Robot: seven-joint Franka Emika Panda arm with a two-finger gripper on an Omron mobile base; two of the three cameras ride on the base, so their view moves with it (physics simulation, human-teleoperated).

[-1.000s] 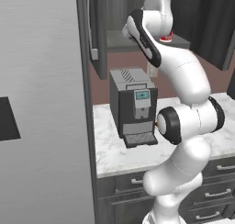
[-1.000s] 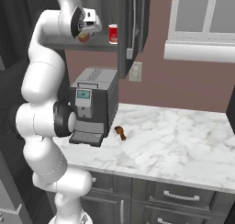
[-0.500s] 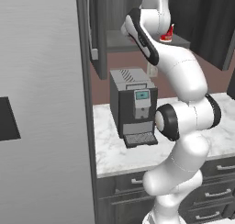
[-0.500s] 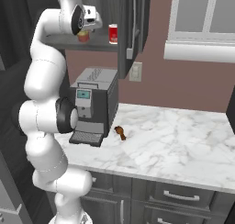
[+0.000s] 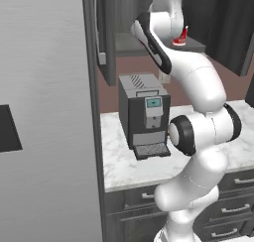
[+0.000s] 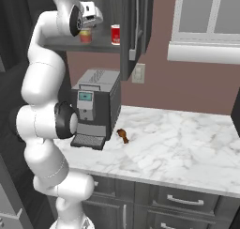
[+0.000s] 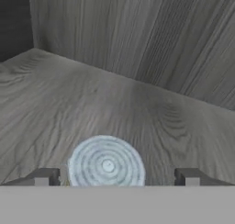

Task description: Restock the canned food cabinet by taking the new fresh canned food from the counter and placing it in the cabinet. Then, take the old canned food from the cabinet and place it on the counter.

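Note:
The new canned food [image 6: 85,35], yellow-and-red with a pale lid [image 7: 106,165], stands on the cabinet's grey shelf [image 6: 61,44]. My gripper [image 6: 86,28] hangs right above it, open. In the hand view the fingertips [image 7: 43,176] sit wide to either side of the lid, with the gripper [image 7: 117,177] centred just right of it. The old red can [image 6: 115,34] stands on the same shelf to the right and peeks out behind my arm [image 5: 181,35]. The marble counter [image 6: 178,143] lies below.
A dark coffee machine [image 6: 96,106] stands on the counter under the shelf, with a small brown object [image 6: 123,135] beside it. The open cabinet door [image 6: 136,26] hangs right of the red can. A tall grey panel [image 5: 44,112] is at the left. Drawers [image 6: 187,202] sit below.
My upper arm has shifted slightly at the shelf. Both cans stand where they were.

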